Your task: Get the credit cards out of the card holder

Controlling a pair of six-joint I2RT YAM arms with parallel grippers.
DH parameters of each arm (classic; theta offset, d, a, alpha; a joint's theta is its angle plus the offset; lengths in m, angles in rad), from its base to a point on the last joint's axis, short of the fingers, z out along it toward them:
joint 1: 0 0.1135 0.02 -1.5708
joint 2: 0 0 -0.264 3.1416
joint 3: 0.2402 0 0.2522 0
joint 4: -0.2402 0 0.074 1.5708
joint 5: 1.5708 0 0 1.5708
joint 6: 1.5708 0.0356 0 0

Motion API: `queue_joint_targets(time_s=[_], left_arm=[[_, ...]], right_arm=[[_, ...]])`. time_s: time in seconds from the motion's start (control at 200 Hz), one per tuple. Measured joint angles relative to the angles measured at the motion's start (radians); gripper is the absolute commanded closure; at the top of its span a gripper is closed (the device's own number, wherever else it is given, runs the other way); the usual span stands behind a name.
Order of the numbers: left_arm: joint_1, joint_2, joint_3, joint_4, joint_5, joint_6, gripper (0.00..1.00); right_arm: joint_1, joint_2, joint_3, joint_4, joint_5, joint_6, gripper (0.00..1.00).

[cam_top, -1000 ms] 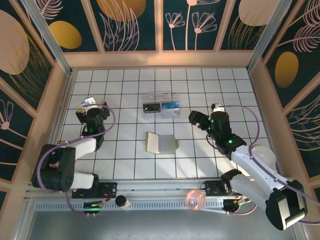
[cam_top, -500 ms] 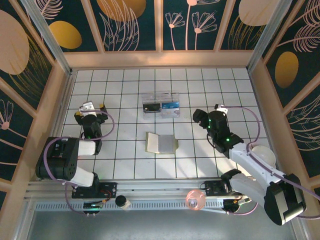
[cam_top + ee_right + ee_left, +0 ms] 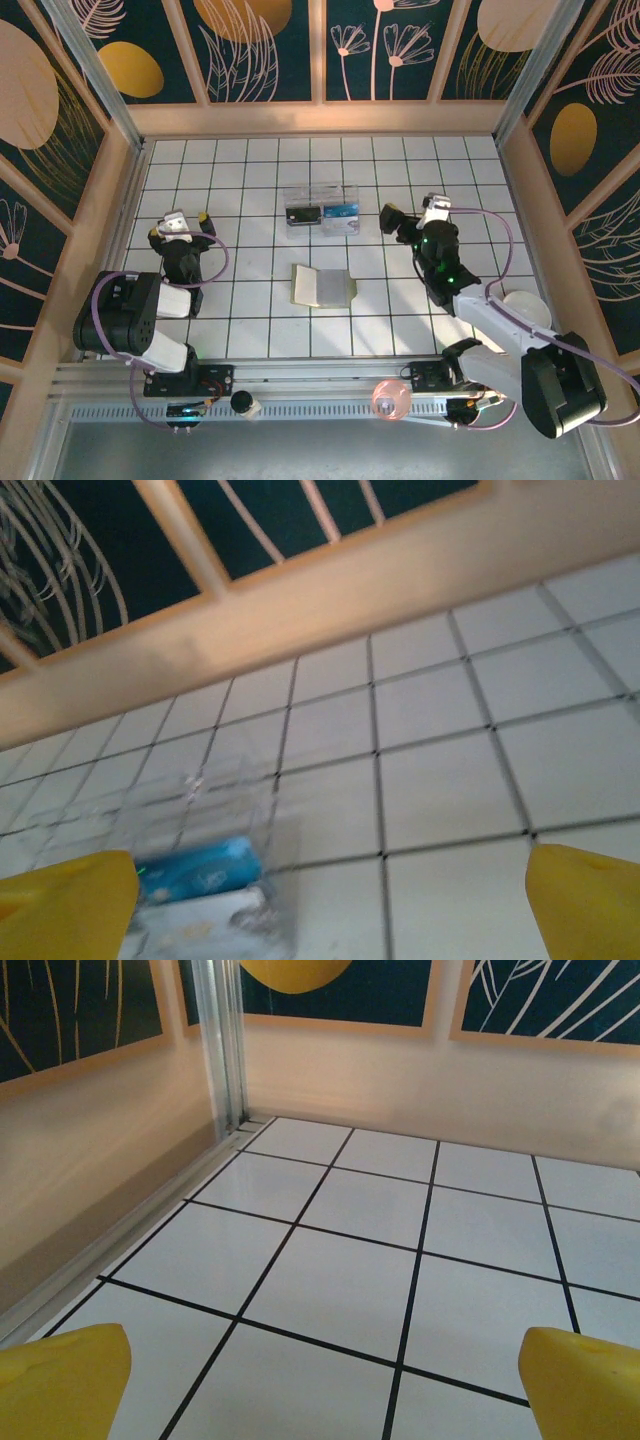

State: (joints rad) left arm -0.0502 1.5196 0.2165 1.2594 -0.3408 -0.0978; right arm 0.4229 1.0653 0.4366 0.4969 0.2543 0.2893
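The card holder [image 3: 322, 286] lies opened flat on the table [image 3: 250, 330] with its cream inside turned up, and no finger touches it. It is between the two grippers and a little nearer to the arm bases than either of them. It lies to the right of the left gripper's fingers and to the left of the right gripper's fingers, well apart from both.

The right gripper [image 3: 410, 220] has its jaws spread wide, and it holds nothing. In the right wrist view its two yellow fingertips [image 3: 66, 908] stand at the opposite lower corners, with bare tiles between them. Ahead of these fingers, toward the left one, lies the clear plastic box [image 3: 205, 880] (something blue shows inside it, but the picture is blurred and I cannot say more). From above, the box is near the left side of these fingers but apart from them.

The left gripper [image 3: 181, 226] is also opened wide and holds nothing. In the left wrist view its yellow fingertips [image 3: 60, 1385] sit far from each other at the bottom corners, with white tiles and black lines between them. Ahead of them is the beige wall [image 3: 420, 1080], with a metal post [image 3: 222, 1045] standing in the corner. These tips do not touch the tiles.
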Motion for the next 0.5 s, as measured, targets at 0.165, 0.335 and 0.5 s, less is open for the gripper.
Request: queue_joint_targets(time_s=[0.165,0.335,0.5], left_arm=[[0.000,0.000,0.000,0.008,0.000,0.000,0.01],[0.000,0.000,0.000,0.014,0.000,0.000,0.01],[0.000,0.000,0.000,0.016,0.000,0.000,0.01]], right_arm=[[-0.063,0.172,-0.025,0.183,0.108,-0.179,0.01],[-0.226,0.235,-0.079,0.275,0.098,-0.232,0.01],[-0.313,0.262,-0.081,0.312,0.096,-0.233,0.01]])
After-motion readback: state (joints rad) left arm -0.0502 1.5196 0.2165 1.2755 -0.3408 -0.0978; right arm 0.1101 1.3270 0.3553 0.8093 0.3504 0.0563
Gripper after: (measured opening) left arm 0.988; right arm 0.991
